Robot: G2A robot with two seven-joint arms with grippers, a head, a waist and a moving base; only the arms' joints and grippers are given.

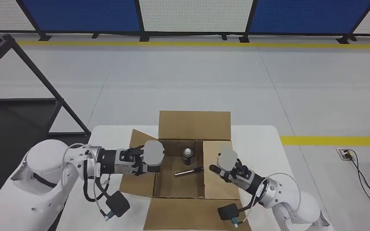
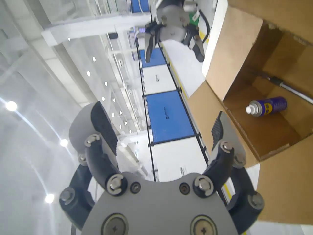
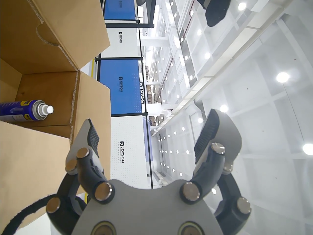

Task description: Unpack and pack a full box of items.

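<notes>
Cardboard box [image 1: 194, 124] holds one can [image 1: 187, 153], one rod [image 1: 189, 171]; left hand [image 2: 159, 116], right hand [image 3: 151, 123] spread.

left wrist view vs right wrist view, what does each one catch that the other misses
Left wrist view adds the long dark-and-silver tool lying in the cardboard box beyond the spray can. Right wrist view adds a black cable loop in front of the cardboard. Shared: the box, the blue spray can, and the left gripper and right gripper, both open and empty.

A large industrial hall, shown by blue partition panels [image 1: 81, 14], a yellow floor line [image 1: 173, 43] and high ceiling lights [image 3: 282, 76].
</notes>
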